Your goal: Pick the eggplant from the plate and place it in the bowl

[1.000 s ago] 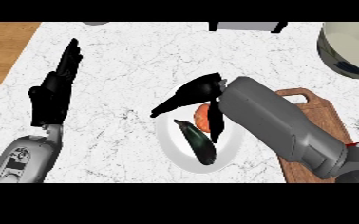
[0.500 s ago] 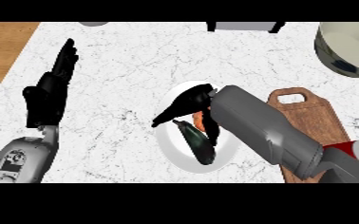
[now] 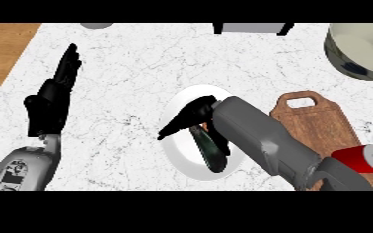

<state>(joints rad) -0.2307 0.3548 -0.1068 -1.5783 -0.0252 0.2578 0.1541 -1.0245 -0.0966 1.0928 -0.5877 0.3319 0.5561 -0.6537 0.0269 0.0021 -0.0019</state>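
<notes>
The left robot hand (image 3: 51, 103) rests open, fingers up, at the left of the white marbled counter (image 3: 131, 59); it takes no part. The right robot hand (image 3: 191, 117) hovers over the round white plate (image 3: 178, 150), fingers extended, holding nothing. The dark, elongated eggplant (image 3: 211, 150) lies on this plate, beside an orange item (image 3: 207, 127) which is mostly hidden. Recommended: lower the fingers along the eggplant's sides, avoid its neighbour, then close. The grey metal bowl (image 3: 353, 49) stands well apart, upper right.
</notes>
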